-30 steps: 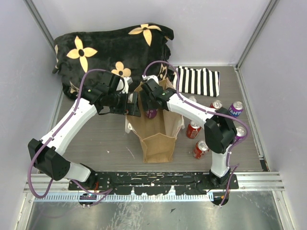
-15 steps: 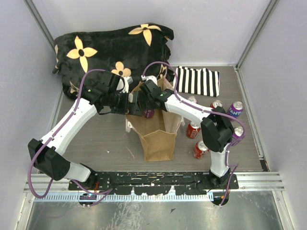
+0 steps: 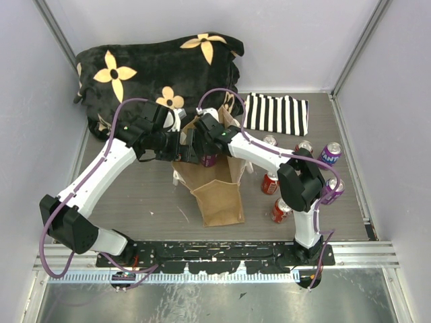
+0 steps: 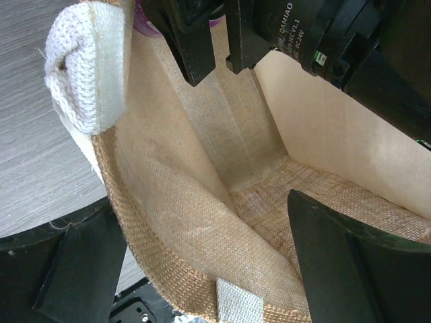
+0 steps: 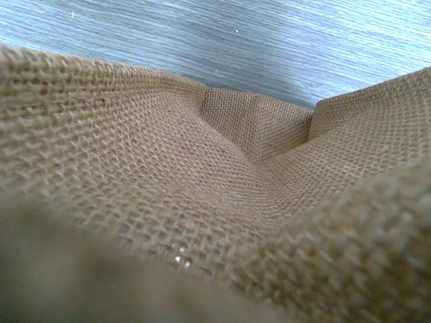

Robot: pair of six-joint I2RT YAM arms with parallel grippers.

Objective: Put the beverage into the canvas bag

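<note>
The tan jute canvas bag [image 3: 217, 195] stands mid-table with its mouth facing up. My left gripper [image 3: 183, 152] is open and straddles the bag's left rim [image 4: 155, 222], one finger [image 4: 74, 269] outside and the other finger [image 4: 357, 262] inside. My right gripper [image 3: 204, 149] reaches down inside the bag, shut on a purple can [image 3: 210, 160]. In the left wrist view its black fingers [image 4: 196, 47] point down into the bag, with a sliver of purple can [image 4: 140, 19] beside them. The right wrist view shows the bag's jute weave [image 5: 222, 175] and the grey table top beyond it; its own fingers are hidden.
Several loose cans lie right of the bag: red ones [image 3: 271, 182] [image 3: 281, 209] and purple ones [image 3: 330, 153] [image 3: 335, 188]. A black-and-white striped cloth [image 3: 276, 113] lies behind them. A black flowered blanket [image 3: 155, 67] fills the back left. A cream handle [image 4: 87, 67] hangs at the rim.
My right gripper with the purple can has shifted slightly left and down inside the bag. The bag has shifted a little left with both arms.
</note>
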